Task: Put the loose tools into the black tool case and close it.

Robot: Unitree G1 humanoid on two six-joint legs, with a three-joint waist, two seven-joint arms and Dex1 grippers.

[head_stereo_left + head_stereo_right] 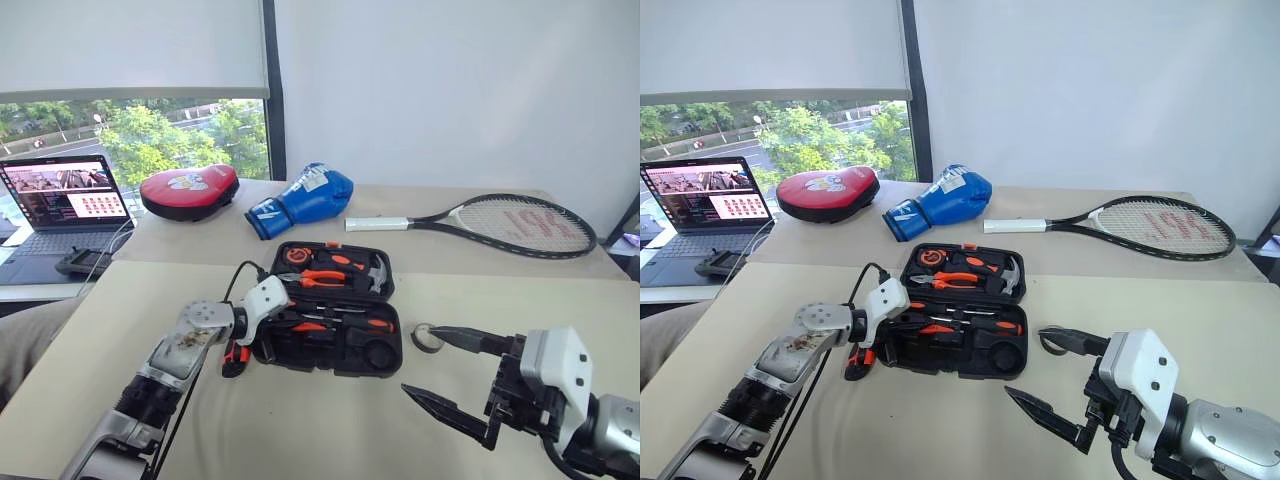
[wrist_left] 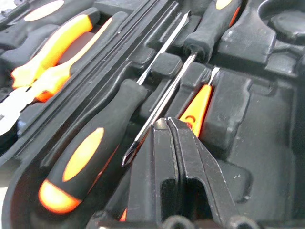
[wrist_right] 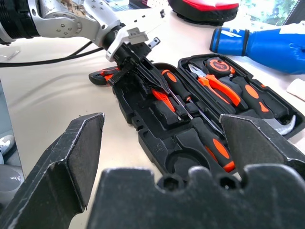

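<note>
Left gripper (image 3: 131,59), jaws together and empty, is hovering over the open case (image 1: 335,345); right gripper (image 1: 455,375) is waiting, jaws apart. Risk: dislodging the seated screwdrivers (image 2: 88,152); knife (image 1: 233,358) and tape (image 1: 428,337) are lying outside.

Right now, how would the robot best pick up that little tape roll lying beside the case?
The tape roll lies flat on the table, right of the black tool case. Probably from above, pinching across its rim, or one finger through the hole; the open right gripper is nearest.

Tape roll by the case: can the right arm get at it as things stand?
Probably yes. The tape roll lies on bare table right of the tool case, and the open right gripper hangs beside it, nothing between.
</note>
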